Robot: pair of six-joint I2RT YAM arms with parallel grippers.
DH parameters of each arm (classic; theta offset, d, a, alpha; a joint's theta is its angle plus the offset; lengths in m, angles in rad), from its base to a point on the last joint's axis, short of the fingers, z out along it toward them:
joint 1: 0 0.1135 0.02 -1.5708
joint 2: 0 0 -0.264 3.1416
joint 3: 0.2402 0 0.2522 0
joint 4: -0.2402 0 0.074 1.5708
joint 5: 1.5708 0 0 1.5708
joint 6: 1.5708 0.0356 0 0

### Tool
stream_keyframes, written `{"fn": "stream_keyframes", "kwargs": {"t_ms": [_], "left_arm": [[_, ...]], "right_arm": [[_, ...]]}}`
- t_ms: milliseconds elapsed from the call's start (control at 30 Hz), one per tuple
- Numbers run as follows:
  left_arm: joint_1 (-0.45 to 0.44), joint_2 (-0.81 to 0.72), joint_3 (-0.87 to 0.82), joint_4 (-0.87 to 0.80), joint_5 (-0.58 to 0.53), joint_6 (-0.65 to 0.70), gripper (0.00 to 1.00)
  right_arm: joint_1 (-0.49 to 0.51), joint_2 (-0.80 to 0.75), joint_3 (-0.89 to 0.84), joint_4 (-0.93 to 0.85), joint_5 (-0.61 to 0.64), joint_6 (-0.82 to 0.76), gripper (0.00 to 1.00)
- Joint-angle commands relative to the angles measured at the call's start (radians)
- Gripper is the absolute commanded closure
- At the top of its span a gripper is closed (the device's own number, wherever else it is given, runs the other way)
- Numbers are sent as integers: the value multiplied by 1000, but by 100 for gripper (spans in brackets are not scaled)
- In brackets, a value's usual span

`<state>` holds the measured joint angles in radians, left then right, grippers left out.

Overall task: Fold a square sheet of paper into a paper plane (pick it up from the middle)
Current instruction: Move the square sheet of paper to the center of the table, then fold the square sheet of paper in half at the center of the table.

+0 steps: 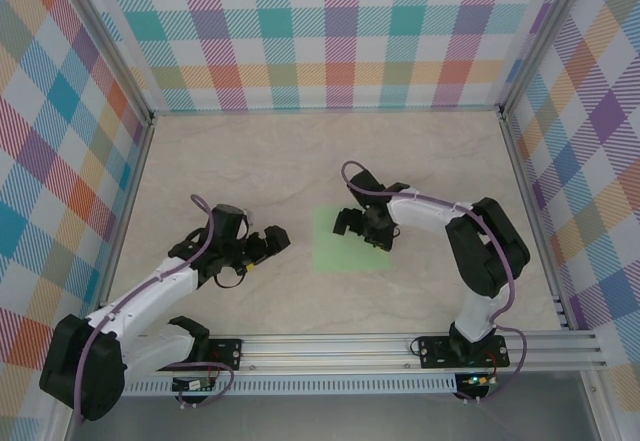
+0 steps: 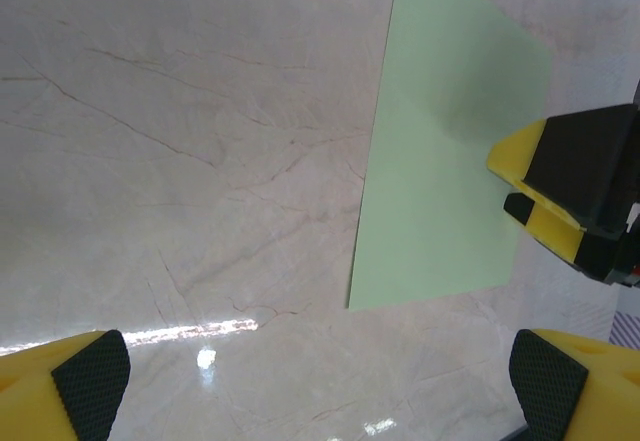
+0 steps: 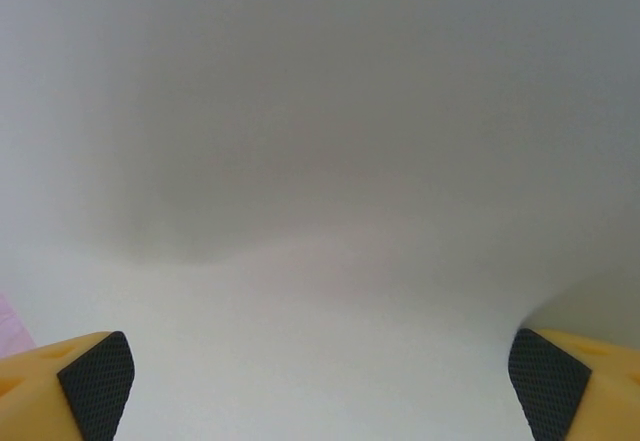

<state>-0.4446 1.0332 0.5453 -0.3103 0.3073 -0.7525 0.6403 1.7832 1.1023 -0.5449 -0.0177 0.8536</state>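
Note:
The square sheet of paper [image 1: 338, 248] is pale mint green and lies flat and unfolded on the table, near its middle. No paper plane is in view. My right gripper [image 1: 365, 229] hangs open just over the sheet's middle, pointing down. In the right wrist view the sheet [image 3: 320, 161] looks washed-out pale and spreads between that gripper's [image 3: 320, 386] wide-apart fingertips [image 3: 95, 376]. My left gripper [image 1: 268, 245] is open over bare table just left of the sheet. In the left wrist view the sheet [image 2: 440, 161] is ahead to the right, with a right-gripper finger [image 2: 575, 186] over it.
The marble-look tabletop [image 1: 250, 161] is boxed in by plaid walls [image 1: 330, 31] at the back and on both sides. A metal rail [image 1: 400, 346] carrying both arm bases runs along the near edge.

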Motion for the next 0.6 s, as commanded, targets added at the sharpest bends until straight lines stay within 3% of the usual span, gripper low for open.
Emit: {"fn": "stream_keyframes", "kwargs": {"t_ms": [0, 300, 433, 567], "left_arm": [[-11, -32, 21, 14, -61, -10, 0], [-9, -87, 21, 41, -214, -32, 0], [-8, -58, 32, 75, -205, -33, 0], [-6, 16, 58, 87, -156, -38, 0]], "right_arm": [[12, 1, 63, -100, 27, -37, 0], [33, -76, 124, -82, 125, -255, 0], [37, 12, 221, -222, 55, -259, 0], [75, 87, 282, -286, 127, -222, 0]]}}
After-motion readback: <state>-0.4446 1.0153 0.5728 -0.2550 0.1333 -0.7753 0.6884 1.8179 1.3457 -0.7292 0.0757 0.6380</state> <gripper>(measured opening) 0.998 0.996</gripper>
